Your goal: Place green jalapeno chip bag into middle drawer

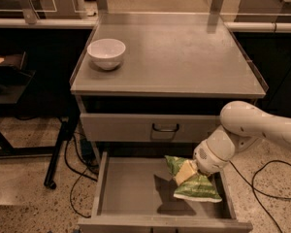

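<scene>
Grey middle drawer (pixel 131 191) lies below pincer (pixel 186 171) (gripping crinkly green jalapeno chip bag (pixel 199 188)).

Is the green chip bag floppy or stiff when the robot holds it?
Probably floppy: the green jalapeno chip bag creases where the gripper pinches it, over the middle drawer's right side. It is likely light, since one pinch seems to carry it. It looks puffy, so a hard squeeze might crush chips.
</scene>
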Available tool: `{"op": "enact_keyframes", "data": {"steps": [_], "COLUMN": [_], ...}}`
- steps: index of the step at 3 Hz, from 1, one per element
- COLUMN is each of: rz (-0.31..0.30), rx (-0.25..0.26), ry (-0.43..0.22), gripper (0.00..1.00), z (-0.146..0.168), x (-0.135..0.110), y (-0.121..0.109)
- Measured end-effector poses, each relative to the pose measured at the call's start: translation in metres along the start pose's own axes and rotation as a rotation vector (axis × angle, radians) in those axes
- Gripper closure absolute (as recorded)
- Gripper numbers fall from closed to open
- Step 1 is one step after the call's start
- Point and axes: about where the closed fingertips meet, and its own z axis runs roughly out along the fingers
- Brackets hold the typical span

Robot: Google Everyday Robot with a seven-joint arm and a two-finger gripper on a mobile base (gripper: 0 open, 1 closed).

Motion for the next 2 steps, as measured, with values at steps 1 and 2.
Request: {"op": "enact_keyframes", "data": {"steps": [1, 2], "rz": [0.003, 0.001], "rx": [-0.003, -0.020], "ry": [0.006, 0.032], "gripper": [1.00, 1.00], "z": [0.003, 0.016], "x": [0.001, 0.000], "y": [-0.001, 0.000]}}
